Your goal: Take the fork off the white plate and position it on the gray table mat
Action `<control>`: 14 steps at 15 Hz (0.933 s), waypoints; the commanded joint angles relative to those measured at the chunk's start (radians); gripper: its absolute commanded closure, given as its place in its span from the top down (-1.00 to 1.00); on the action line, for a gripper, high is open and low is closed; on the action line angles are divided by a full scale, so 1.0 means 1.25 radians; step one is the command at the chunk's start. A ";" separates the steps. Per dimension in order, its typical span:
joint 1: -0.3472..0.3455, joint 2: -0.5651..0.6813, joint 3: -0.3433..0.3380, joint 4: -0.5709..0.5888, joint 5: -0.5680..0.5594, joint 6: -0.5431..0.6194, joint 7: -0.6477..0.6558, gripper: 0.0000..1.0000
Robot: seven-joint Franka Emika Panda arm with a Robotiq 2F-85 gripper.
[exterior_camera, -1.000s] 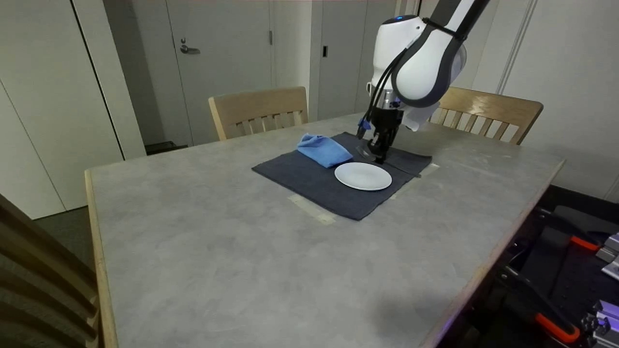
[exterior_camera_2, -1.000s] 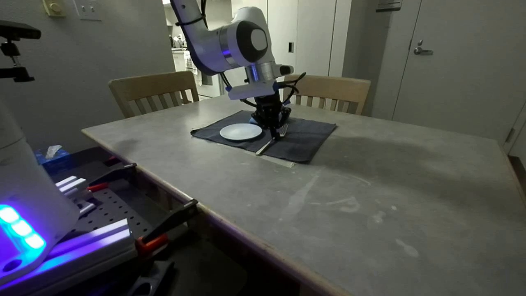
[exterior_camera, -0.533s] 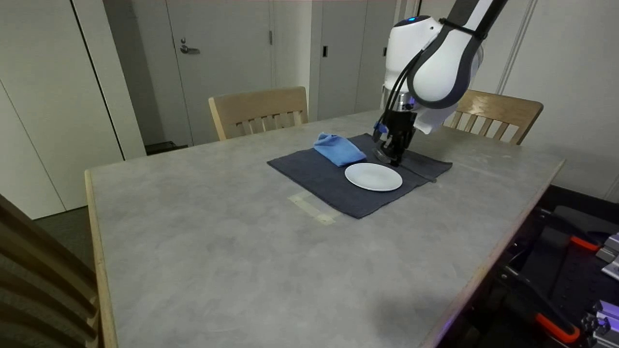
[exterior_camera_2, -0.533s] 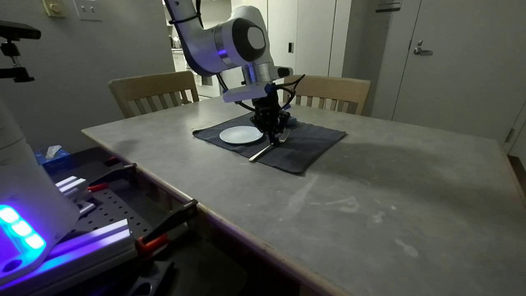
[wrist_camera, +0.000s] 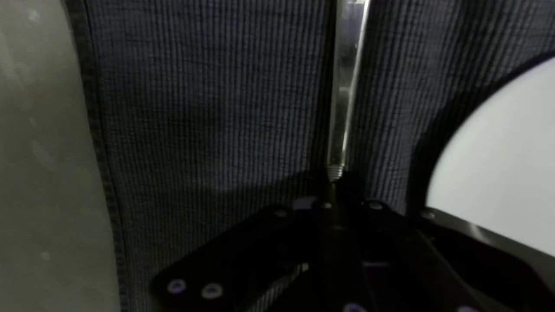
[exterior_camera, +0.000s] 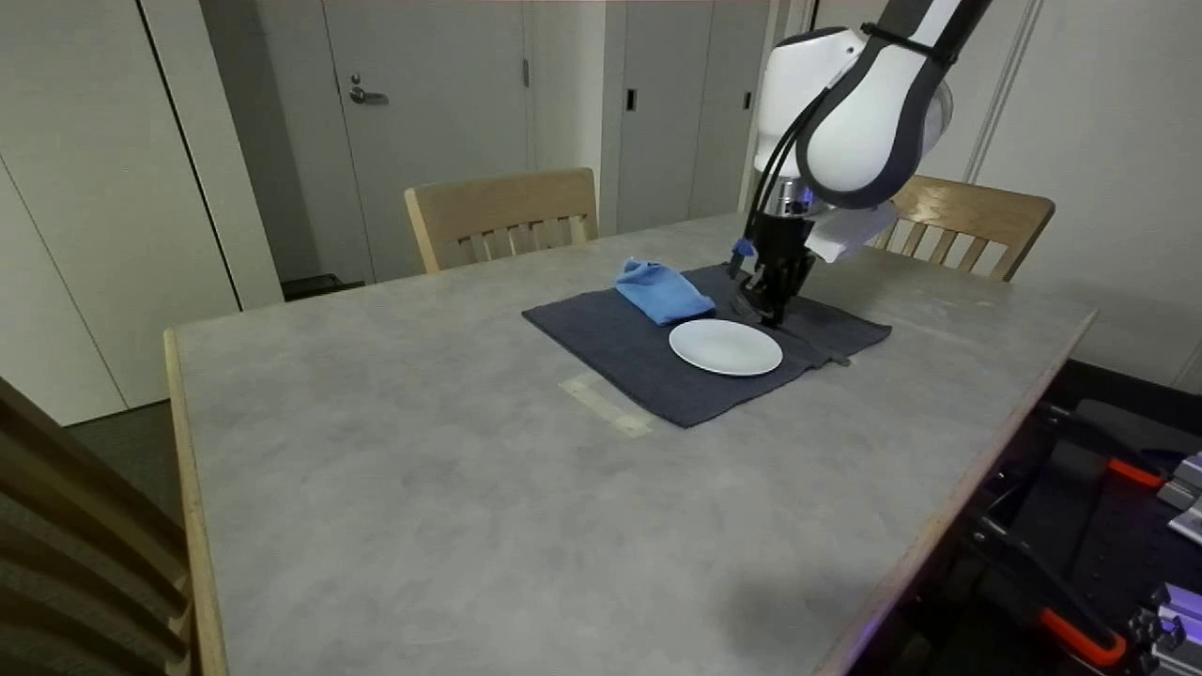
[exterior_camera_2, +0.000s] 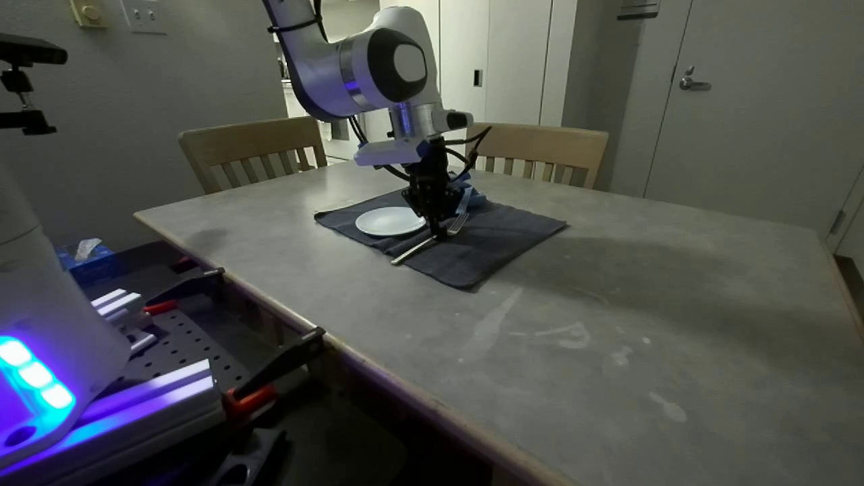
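Note:
The silvery fork (exterior_camera_2: 413, 251) lies on the dark gray mat (exterior_camera_2: 503, 233), beside and apart from the white plate (exterior_camera_2: 390, 221). Its handle end reaches the mat's edge; its tines point toward the blue cloth. My gripper (exterior_camera_2: 440, 233) is low at the mat, shut on the fork near its neck. In the wrist view the fork handle (wrist_camera: 347, 82) runs up from between my dark fingers (wrist_camera: 333, 190). The plate (wrist_camera: 503, 164) is at the right there. In an exterior view the gripper (exterior_camera: 772, 319) stands just behind the plate (exterior_camera: 725, 347), and the mat (exterior_camera: 629, 352) looks rumpled.
A folded bright-blue cloth (exterior_camera: 663, 293) lies on the mat behind the plate, close to the gripper. Tape strips (exterior_camera: 606, 408) are on the marbled tabletop (exterior_camera: 423, 488). Wooden chairs (exterior_camera: 502, 216) stand at the far table edge.
My gripper has shifted, rightward in one exterior view and slightly leftward in the other, with the fork. The mat, plate and blue cloth have slid along, and the mat has rumpled.

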 commanded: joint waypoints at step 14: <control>0.002 0.030 0.005 -0.037 -0.014 0.106 -0.034 -0.96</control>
